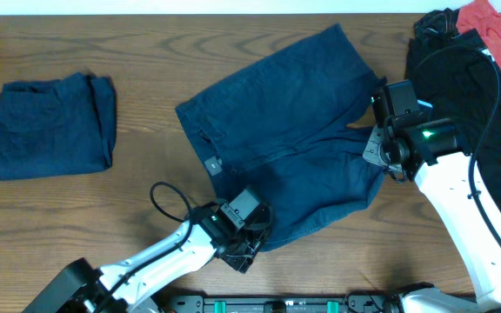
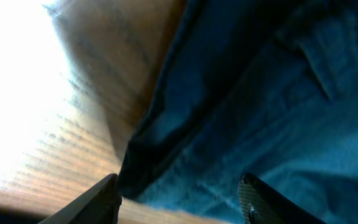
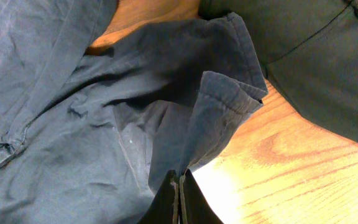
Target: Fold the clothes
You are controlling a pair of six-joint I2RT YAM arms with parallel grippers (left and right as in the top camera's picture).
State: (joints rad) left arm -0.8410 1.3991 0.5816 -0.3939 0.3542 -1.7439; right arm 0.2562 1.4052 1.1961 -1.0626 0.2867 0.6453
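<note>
I see the shorts point(image 1: 294, 130), navy denim-like cloth with stitched hems, spread rumpled at the middle of the wood-grain table point(image 1: 146, 52), with a small pale label point(image 1: 213, 163) at the waistband too small for me to read, and a second navy garment point(image 1: 50, 126) folded to a rough rectangle well apart on the left. My left gripper point(image 2: 179, 193) stands with its jaws apart over the near hem of the shorts; my right gripper point(image 3: 179, 186) is closed, pinching a creased leg hem, near a black pile point(image 1: 485, 113) and red cloth point(image 1: 494, 26) at the table's right end
</note>
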